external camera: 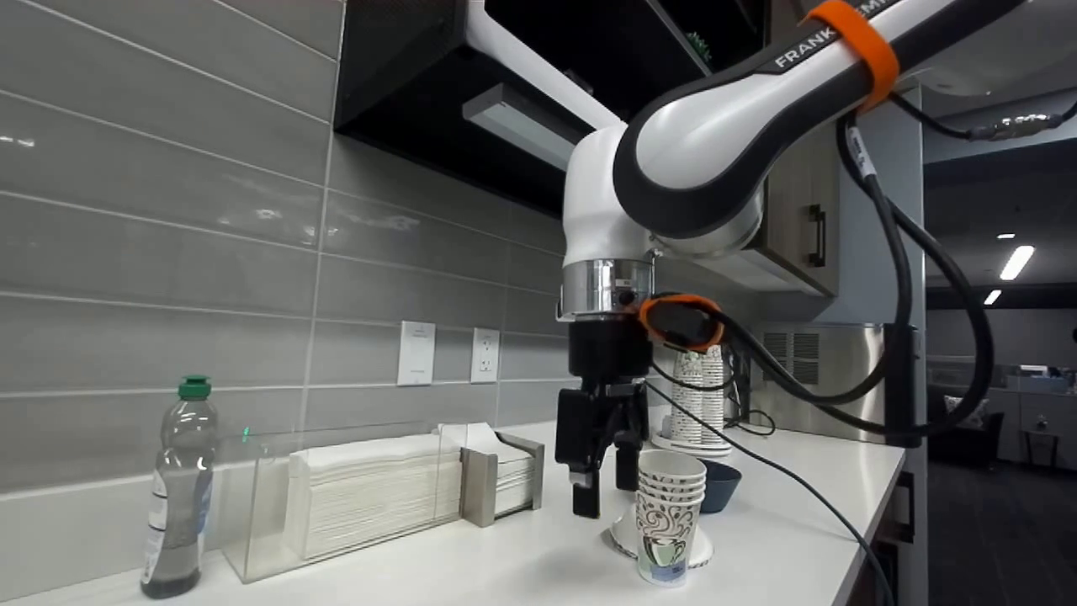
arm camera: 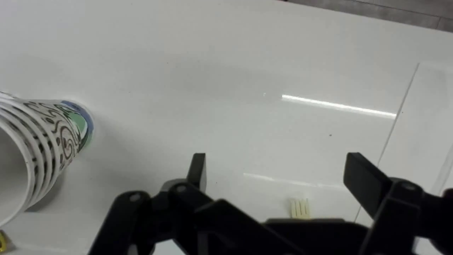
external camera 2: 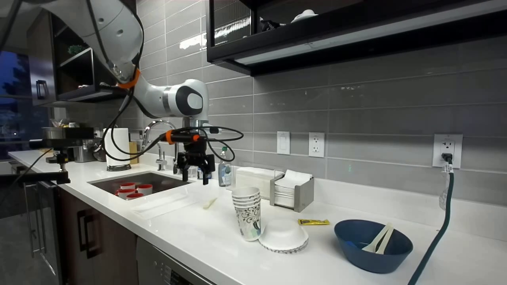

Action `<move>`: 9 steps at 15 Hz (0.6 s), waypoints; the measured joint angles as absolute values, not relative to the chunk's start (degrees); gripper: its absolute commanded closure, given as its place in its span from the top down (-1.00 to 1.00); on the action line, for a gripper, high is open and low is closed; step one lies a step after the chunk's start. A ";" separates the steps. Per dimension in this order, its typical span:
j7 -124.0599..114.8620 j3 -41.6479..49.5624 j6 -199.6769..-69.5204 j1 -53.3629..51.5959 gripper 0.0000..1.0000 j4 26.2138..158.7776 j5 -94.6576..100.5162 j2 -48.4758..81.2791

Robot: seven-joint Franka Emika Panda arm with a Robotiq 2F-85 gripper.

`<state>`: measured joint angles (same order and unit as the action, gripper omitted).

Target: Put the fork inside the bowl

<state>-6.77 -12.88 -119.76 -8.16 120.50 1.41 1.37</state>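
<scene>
End effector (arm camera: 276,171) spread wide, nothing gripped. Fork (external camera 2: 210,203) flat on bench (external camera 2: 190,233), well in from front edge (handle hidden in wrist view). Thin fork may slip if jaws close too high; too low, jaws may scrape bench. Cup stack (external camera 2: 247,215) and upturned paper bowls (external camera 2: 282,233) flank route to blue bowl (external camera 2: 368,259), front-edge side; low carry could topple stack. Pale utensils (external camera 2: 386,239) inside bowl may deflect fork.

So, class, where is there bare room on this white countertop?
Free: between the stacked patterned paper cups and the countertop's front edge; between the upturned white paper dishes and the round dark blue bowl. Crowded: where cups and dishes stand close, and the bowl, holding slim pale utensils.
</scene>
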 measured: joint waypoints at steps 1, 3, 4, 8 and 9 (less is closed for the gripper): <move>-6.68 -12.84 -119.46 -8.15 1.00 120.26 1.42 1.31; -6.38 -12.85 -123.74 -8.62 1.00 120.53 1.08 1.77; -6.30 -12.96 -127.35 -9.19 1.00 120.62 1.09 2.81; -5.18 -13.31 -138.39 -12.21 0.96 118.25 2.29 11.51; -4.50 -13.31 -139.39 -12.82 0.96 116.61 2.42 14.34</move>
<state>-4.50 -13.31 -139.39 -12.82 116.61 2.42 14.34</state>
